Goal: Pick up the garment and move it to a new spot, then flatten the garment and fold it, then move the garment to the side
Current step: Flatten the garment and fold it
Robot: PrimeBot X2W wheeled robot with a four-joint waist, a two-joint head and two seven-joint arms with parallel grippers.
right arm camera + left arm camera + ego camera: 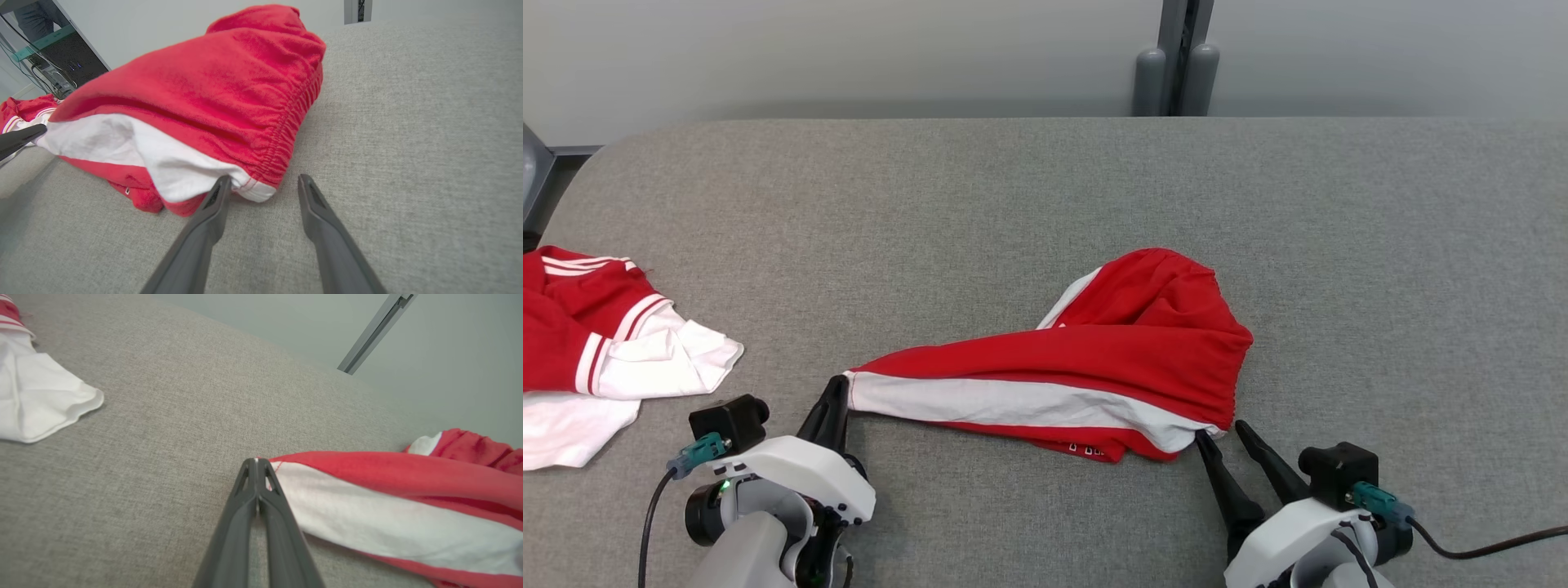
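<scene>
Stretching the red-and-white garment (1086, 367) mid-tabletop (1380, 245).
Soft, light, floppy cloth; corners suit me best: left gripper (258, 462) closed on the white hem, right gripper (265, 183) open at the elastic waistband, probably touching.

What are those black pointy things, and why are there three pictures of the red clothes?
The pointy things are a robot's fingers. It has two arms, each ending in a gripper that pinches like tongs. The big picture is from a camera on its head, looking down at a grey padded table. The other two come from cameras on its wrists, looking along the fingers. The left gripper is pinched shut on a corner of the red and white shorts. The right gripper is open, with one finger touching the shorts' other end. Another red and white garment lies off to the left.
</scene>
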